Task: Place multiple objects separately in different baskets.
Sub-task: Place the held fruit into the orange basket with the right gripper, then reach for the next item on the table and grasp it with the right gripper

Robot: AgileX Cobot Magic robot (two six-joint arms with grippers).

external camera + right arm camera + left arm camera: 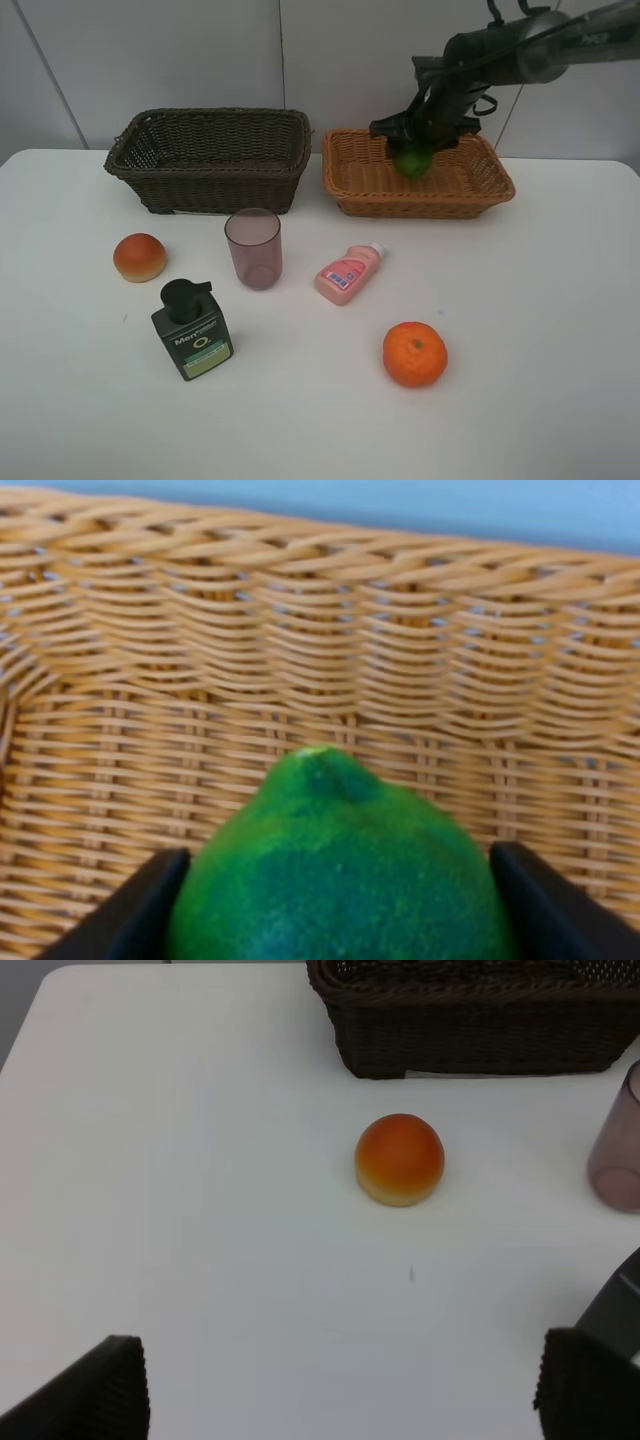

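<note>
My right gripper [413, 150] is shut on the green lime [412, 162] and holds it inside the light orange-tan basket [490, 190]. In the right wrist view the lime [340, 880] sits between the two fingers [140, 910] in front of the tan basket's wall [300, 630]. The dark brown basket [210, 160] stands to the left of it. On the table lie the peach-like fruit [139, 257], mauve cup [253, 248], pink bottle [349, 273], dark green pump bottle [191, 330] and tangerine [415, 354]. My left gripper [340, 1390] is open above the table, short of the peach-like fruit [399, 1158].
The white table [540, 330] reaches to a pale wall behind the baskets. In the left wrist view the dark basket [480, 1020] lies beyond the fruit and the cup [617, 1150] to the right of it.
</note>
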